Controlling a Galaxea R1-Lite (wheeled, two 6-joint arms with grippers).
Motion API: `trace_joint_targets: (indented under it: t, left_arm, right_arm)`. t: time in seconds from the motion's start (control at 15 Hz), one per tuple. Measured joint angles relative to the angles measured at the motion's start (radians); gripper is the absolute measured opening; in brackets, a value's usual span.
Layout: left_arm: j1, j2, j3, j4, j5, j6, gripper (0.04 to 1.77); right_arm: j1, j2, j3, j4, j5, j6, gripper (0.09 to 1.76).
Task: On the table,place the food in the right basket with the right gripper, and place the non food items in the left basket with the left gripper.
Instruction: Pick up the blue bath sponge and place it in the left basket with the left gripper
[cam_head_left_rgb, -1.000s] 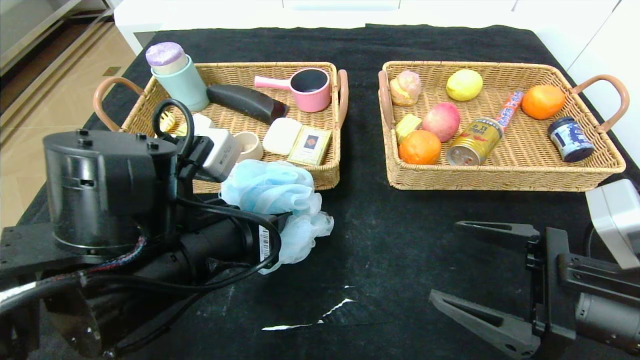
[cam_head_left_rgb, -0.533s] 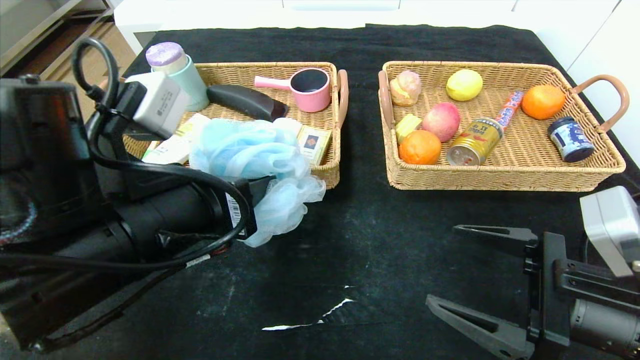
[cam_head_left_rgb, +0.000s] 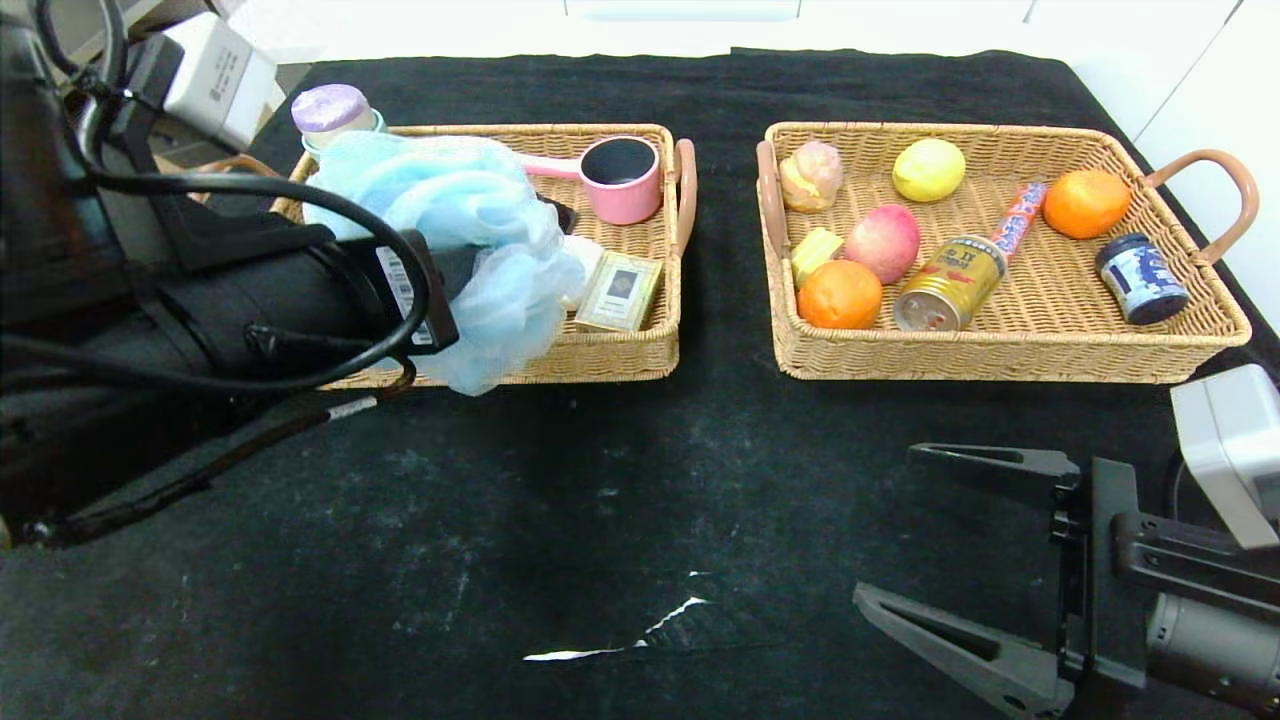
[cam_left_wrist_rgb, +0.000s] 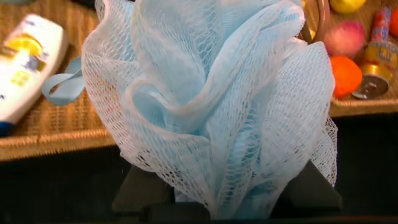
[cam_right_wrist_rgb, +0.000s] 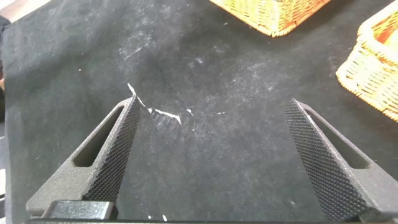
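Left tool (cam_head_left_rgb: 470, 275) clamped on pouf (cam_head_left_rgb: 455, 215) over left basket (cam_head_left_rgb: 610, 355); right tool (cam_head_left_rgb: 960, 560) apart; peach (cam_head_left_rgb: 884, 242), can (cam_head_left_rgb: 948, 283) in right basket (cam_head_left_rgb: 1000, 360)

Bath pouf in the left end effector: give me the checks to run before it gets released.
1. Left end effector gripping the bath pouf: ok.
2. Pouf over the left basket: not ok, its lower part hangs past the front rim.
3. Landing spot free: cannot tell, the pouf hides it.
4. Shampoo bottle already in the basket: ok.
5. Right end effector open and away from the drop, over the table: ok.
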Motion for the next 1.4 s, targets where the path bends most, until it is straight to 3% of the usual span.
trace_joint_targets:
  t: [0.27, 1.13, 1.4]
  left_arm:
    - [0.064, 0.056, -0.132, 0.017, -0.02, 0.053, 0.74]
    - [0.094, 0.323, -0.419, 0.0, -0.052, 0.085, 0.73]
    - [0.092, 0.39, -0.46, -0.001, -0.049, 0.096, 0.72]
  right_arm:
    - [0.0, -0.009, -0.001, 0.0, 0.0, 0.0, 1.71]
    - [0.011, -0.06, -0.003, 0.0, 0.0, 0.0, 1.71]
    - [0.01, -0.071, -0.004, 0.0, 0.0, 0.0, 1.71]
